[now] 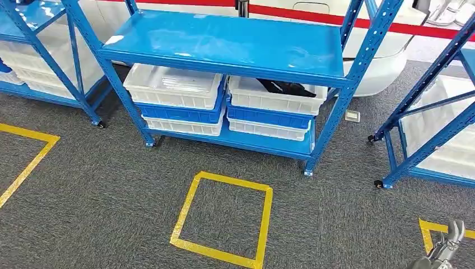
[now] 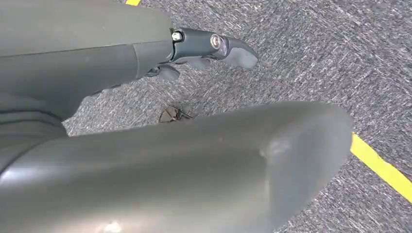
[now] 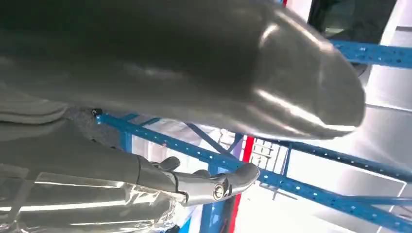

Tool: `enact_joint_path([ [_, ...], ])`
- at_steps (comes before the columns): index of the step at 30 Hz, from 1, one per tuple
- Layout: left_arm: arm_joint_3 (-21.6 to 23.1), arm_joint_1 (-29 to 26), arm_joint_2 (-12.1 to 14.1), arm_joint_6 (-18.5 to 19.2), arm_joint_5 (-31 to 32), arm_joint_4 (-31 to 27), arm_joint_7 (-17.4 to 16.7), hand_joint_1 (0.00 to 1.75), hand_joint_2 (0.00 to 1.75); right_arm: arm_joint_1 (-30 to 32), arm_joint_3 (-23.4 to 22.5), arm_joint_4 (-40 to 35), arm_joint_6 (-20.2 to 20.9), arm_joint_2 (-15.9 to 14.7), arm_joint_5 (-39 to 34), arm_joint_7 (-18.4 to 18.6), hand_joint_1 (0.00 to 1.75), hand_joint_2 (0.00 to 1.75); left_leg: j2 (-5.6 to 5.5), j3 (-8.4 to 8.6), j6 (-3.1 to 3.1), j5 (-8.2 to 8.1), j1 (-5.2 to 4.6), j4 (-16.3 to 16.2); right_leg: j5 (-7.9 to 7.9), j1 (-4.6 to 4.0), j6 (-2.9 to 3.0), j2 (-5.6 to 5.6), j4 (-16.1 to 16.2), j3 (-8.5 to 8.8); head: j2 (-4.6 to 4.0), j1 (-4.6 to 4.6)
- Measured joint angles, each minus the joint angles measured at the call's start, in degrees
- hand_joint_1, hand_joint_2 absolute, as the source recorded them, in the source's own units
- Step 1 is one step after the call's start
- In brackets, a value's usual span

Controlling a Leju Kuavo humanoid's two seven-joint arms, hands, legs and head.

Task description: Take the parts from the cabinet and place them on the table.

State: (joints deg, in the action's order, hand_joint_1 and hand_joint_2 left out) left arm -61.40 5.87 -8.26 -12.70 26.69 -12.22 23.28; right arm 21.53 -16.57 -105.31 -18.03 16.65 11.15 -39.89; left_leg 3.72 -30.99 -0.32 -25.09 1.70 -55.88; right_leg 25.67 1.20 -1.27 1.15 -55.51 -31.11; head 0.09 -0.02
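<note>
1. Black parts [image 1: 287, 87] lie in a white plastic bin [image 1: 275, 96] on the blue metal cabinet's [image 1: 235, 45] lower shelf, frame centre.
2. Right hand [image 1: 445, 246], lower right corner, far from them, holds nothing, fingers loosely apart.
3. Left hand [image 2: 204, 51] over grey carpet [image 2: 311, 53], empty, fingers apart.

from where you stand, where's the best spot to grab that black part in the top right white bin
Probably the raised end of the black part, reaching from the front over the near rim of the white plastic bin. It pokes above the rim there; the blue metal shelf overhead leaves little room from above.
</note>
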Motion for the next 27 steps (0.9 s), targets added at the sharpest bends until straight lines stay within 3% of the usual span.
enact_joint_path([
  [11, -0.33, 0.01, -0.07, 0.17, -2.73, 0.0, 2.47, 0.0, 0.0, -0.11, 0.02, 0.68, 0.07, 0.04, 4.13, 0.0, 0.0, 0.0, 0.0, -0.03, 0.0, -0.01, 0.0, 0.0, 0.0, 0.01, 0.0, 0.0, 0.01, 0.01, 0.0, 0.0],
  [12, -0.44, 0.01, -0.07, 0.15, -2.86, 0.0, 2.62, 0.0, 0.0, -0.11, 0.04, 0.81, -0.07, 0.04, 4.73, 0.0, 0.0, 0.0, 0.0, -0.05, 0.04, -0.05, 0.02, -0.09, -0.06, 0.31, -0.07, 0.04, 0.16, 0.05, 0.0, 0.02],
  [13, -0.5, 0.01, 0.07, 0.13, -2.99, -0.02, 2.82, 0.0, 0.0, -0.1, 0.15, 0.96, -0.26, 0.11, 5.45, 0.0, 0.0, 0.0, 0.03, -0.14, 0.28, -0.1, -0.06, -0.29, -0.62, 1.16, -0.73, 0.4, 0.68, 0.35, 0.0, -0.02],
  [14, -0.52, 0.14, 0.02, 0.09, -3.34, -0.02, 3.06, 0.0, 0.0, -0.17, 0.26, 0.96, -0.44, 0.18, 6.04, -0.04, 0.0, 0.0, -0.02, 0.72, 1.47, 0.52, -0.38, 1.76, -0.99, 0.7, -1.16, 0.43, 2.08, 1.34, 0.0, -0.28],
  [15, -0.52, 0.09, -0.18, 0.09, -3.39, 0.0, 3.11, 0.0, 0.0, -0.1, 0.31, 0.98, -0.5, 0.22, 6.3, -0.04, 0.0, 0.0, -0.06, 2.51, 2.38, 2.26, 0.67, 4.67, -0.97, 0.17, -1.1, 0.61, 1.78, 1.17, 0.0, -0.3],
  [16, -0.57, 0.21, -0.44, 0.09, -3.48, 0.02, 3.32, 0.0, 0.0, -0.16, 0.33, 1.16, -0.66, 0.15, 6.82, -0.09, 0.0, 0.0, -0.31, 3.19, 2.92, 2.92, 0.51, 6.35, -0.09, 0.23, -0.88, -0.09, 0.72, 0.45, 0.0, 0.35],
  [17, -0.59, 0.44, -0.48, 0.07, -3.56, 0.02, 3.41, 0.0, 0.0, -0.26, 0.33, 1.29, -0.88, 0.13, 7.33, -0.07, 0.0, 0.0, -0.18, 3.2, 3.17, 3.39, 0.58, 6.56, 1.95, 0.53, -0.42, -0.62, -2.85, -1.51, 0.0, 0.31],
  [19, -0.59, 0.47, -0.61, 0.0, -3.63, 0.02, 3.54, 0.0, 0.0, -0.02, 0.35, 1.62, -1.18, -0.02, 8.05, -0.04, 0.0, 0.0, -0.36, 2.55, 2.83, 3.41, 0.74, 6.56, 5.75, 0.89, -0.35, -0.97, -12.17, -6.28, 0.0, 0.57],
  [20, -0.61, 0.39, -0.83, 0.0, -3.65, 0.02, 3.61, 0.0, 0.0, 0.16, 0.35, 1.81, -1.18, -0.13, 8.55, -0.04, 0.0, 0.0, -0.45, 2.33, 2.59, 3.5, 0.9, 6.47, 6.39, 1.28, -0.91, -0.98, -15.12, -7.9, 0.0, 0.44],
  [21, -0.61, 0.31, -0.96, 0.0, -3.74, 0.02, 3.67, 0.0, 0.0, 0.3, 0.33, 2.01, -1.18, -0.26, 8.96, -0.04, 0.0, 0.0, -0.56, 2.23, 2.05, 3.5, 1.28, 6.34, 5.65, 1.73, -1.69, -0.96, -14.41, -7.5, 0.0, 0.55],
  [22, -0.63, 0.24, -1.05, -0.04, -3.8, 0.04, 3.7, 0.0, 0.0, 0.39, 0.35, 2.12, -1.18, -0.35, 9.49, -0.04, 0.0, 0.0, -0.62, 2.17, 1.47, 3.42, 1.71, 6.12, 4.3, 2.1, -2.59, -0.92, -11.63, -5.97, 0.0, 0.52],
  [24, -0.63, 0.3, -1.16, -0.04, -3.78, 0.05, 3.85, 0.0, 0.0, 0.61, 0.74, 2.47, -0.92, -0.76, 11.01, -0.04, 0.0, 0.0, -0.67, 1.25, -0.61, 2.3, 2.83, 3.44, 0.76, 3.56, -5.05, -0.26, -1.03, 0.12, 0.0, 0.63],
  [25, -0.65, 0.28, -0.92, -0.17, -3.78, -0.04, 3.89, 0.0, 0.0, 0.39, 1.18, 2.99, -0.59, -0.94, 11.71, -0.02, 0.0, 0.0, -0.61, 0.46, -1.72, 1.59, 2.8, 1.77, 1.72, 3.42, -5.24, 0.4, -1.86, 0.17, 0.0, 0.91],
  [26, -0.66, 0.3, -0.59, -0.18, -3.71, -0.11, 3.91, 0.0, 0.0, 0.56, 1.6, 3.3, -0.35, -0.98, 12.6, 0.18, 0.0, 0.0, -0.49, -0.2, -2.68, 0.28, 3.02, -0.02, 2.03, 3.37, -3.67, -0.07, -1.9, -0.83, 0.0, 1.66],
  [27, -0.65, 0.34, -0.7, -0.15, -3.56, -0.09, 4.07, 0.0, 0.0, 1.0, 2.24, 3.39, 0.0, -1.33, 13.88, 0.27, 0.0, 0.0, -0.25, -0.07, -2.97, -0.21, 2.87, -0.12, 2.47, 3.34, -2.09, -0.07, -3.15, -0.71, 0.0, 0.97],
])
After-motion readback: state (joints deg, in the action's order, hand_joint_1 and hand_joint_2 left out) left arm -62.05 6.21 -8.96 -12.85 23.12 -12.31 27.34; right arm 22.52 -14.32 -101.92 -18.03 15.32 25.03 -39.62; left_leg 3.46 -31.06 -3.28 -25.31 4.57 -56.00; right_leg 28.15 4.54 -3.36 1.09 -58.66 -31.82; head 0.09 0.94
